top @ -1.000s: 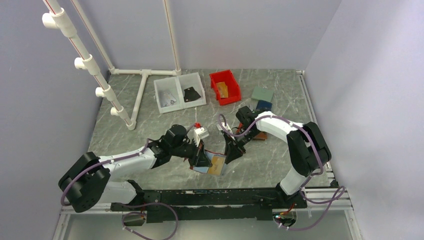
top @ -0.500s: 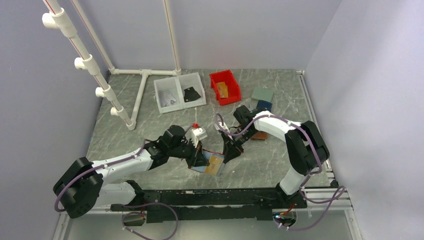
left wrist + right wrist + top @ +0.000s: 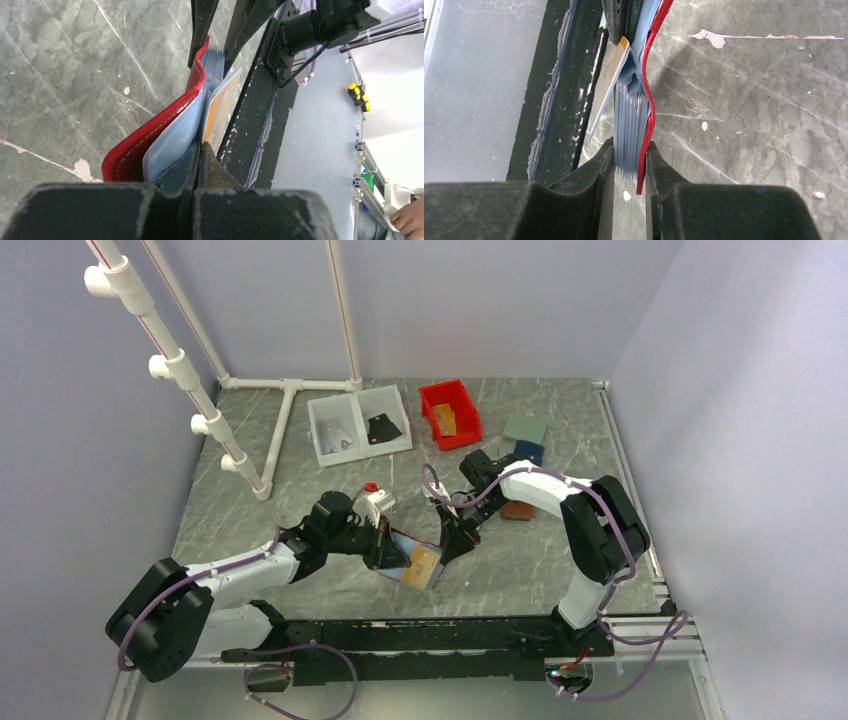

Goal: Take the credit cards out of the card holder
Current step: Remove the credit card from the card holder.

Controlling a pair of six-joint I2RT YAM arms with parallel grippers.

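Over table (image 3: 586,430), card holder (image 3: 399,549), card (image 3: 425,565) protruding

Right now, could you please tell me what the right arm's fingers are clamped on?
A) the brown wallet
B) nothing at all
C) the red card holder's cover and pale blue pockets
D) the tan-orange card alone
C: in the right wrist view the right fingers squeeze the card holder, red cover and pocket stack together, while the tan-orange card stands outside their grip.
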